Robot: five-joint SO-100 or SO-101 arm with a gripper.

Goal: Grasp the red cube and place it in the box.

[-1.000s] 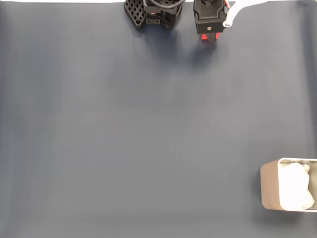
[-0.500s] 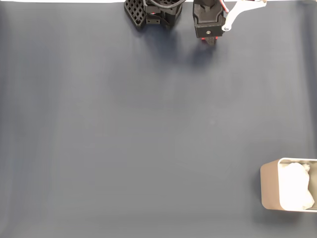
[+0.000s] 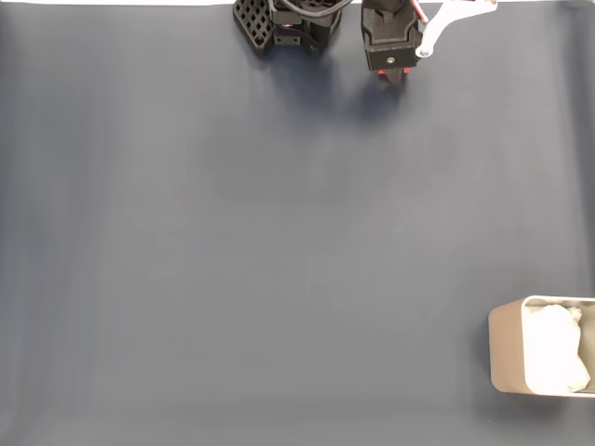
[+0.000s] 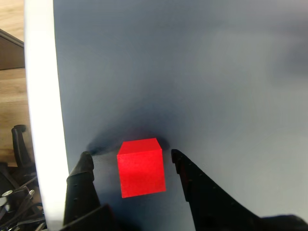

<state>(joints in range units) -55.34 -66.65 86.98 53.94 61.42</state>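
Note:
In the wrist view the red cube (image 4: 141,167) rests on the dark mat, close to the mat's white edge. My gripper (image 4: 131,157) stands open around it, one black finger on each side and a small gap between each finger and the cube. In the fixed view the gripper (image 3: 391,74) is at the top edge, right of the arm's base, and only a sliver of the red cube (image 3: 383,75) peeks out beneath it. The box (image 3: 507,348), tan with white padding inside, sits far away at the bottom right corner.
The arm's black base (image 3: 288,23) stands at the top centre. A white table border (image 4: 41,96) runs just left of the cube in the wrist view, with wooden floor beyond it. Dark mat (image 3: 279,242) stretches between gripper and box.
The gripper has shifted slightly away from the top edge in the fixed view, so less red shows under it. In the last half second nothing visibly moved.

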